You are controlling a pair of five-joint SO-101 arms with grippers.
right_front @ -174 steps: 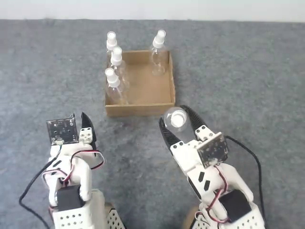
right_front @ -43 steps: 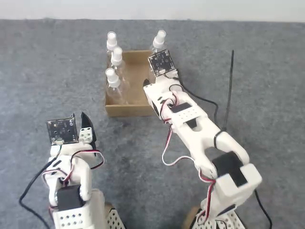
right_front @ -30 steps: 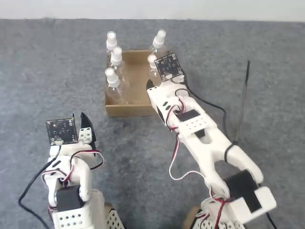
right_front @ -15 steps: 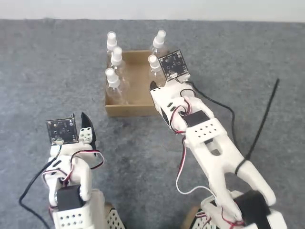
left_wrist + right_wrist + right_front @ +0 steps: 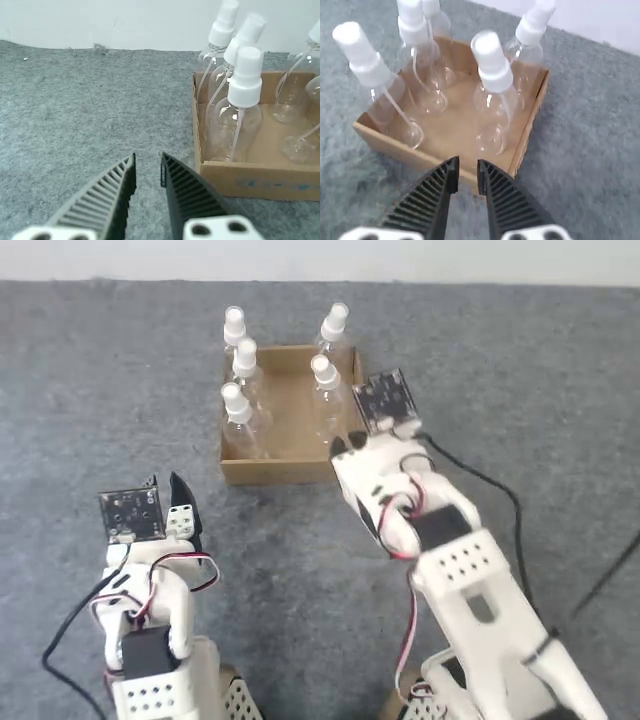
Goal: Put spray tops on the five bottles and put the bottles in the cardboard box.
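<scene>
The left arm [image 5: 150,580] sits well apart from the cardboard box [image 5: 290,472], out beyond its near-left corner on the grey, felt-like surface [image 5: 520,390]. The left gripper [image 5: 148,161] is aimed past the box's left wall. Its fingers are drawn almost together, with a thin slit between them, and grasp nothing.

Five clear spray bottles stand upright at the box, each wearing a white spray top. Three line up along the box's left wall. The front-left bottle [image 5: 236,418] is by the near-left corner, and the middle-left bottle [image 5: 246,368] is just behind it. The back-left bottle [image 5: 234,328] is at the far-left corner, its base hidden behind the other two, so I cannot tell whether it stands inside the wall. Along the box's right wall are the other two. The front-right bottle [image 5: 324,390] stands on the box floor about halfway back, and the back-right bottle [image 5: 334,325] is at the far-right corner. The middle of the box floor shows bare cardboard.

The right arm [image 5: 400,500] stretches toward the box's near-right corner. The right gripper [image 5: 468,172] hangs over the box's near wall, in line with the front-right bottle but apart from it. Its fingers are likewise nearly closed on a narrow gap, with nothing between them.
</scene>
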